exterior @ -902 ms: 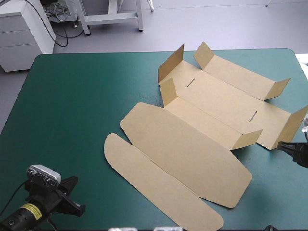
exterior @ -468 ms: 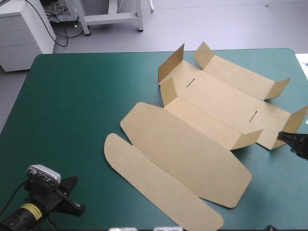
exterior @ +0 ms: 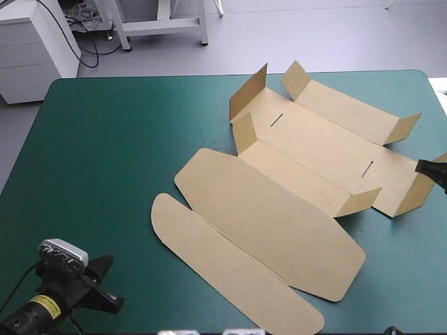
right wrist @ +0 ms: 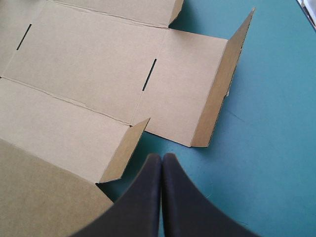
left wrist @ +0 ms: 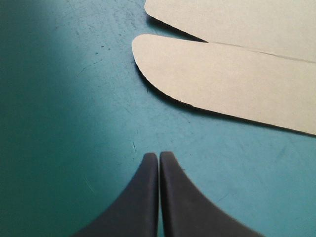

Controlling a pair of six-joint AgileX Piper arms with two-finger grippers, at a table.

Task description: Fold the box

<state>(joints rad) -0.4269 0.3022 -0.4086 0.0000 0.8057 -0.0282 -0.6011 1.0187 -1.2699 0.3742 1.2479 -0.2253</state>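
The box [exterior: 307, 160] is being shown mostly flat on the counter's [exterior: 105, 153] right half. The left pincer [left wrist: 159, 155] and right pincer [right wrist: 162, 157] are being held closed, empty. Board is being judged light, stiff, creased; the raised flap [right wrist: 224, 84] ahead of the right pincer is being favoured for a hold.

Brown board is seen in the box [exterior: 272, 216]: matt, smooth faces, cut edges left raw. The cover [exterior: 105, 160] is noted as teal-green and matt, marked with fine scratches and dark specks ahead of the left gripper [left wrist: 159, 155]. Its fingers [left wrist: 182, 207] are finished black, smooth, with a dull sheen.
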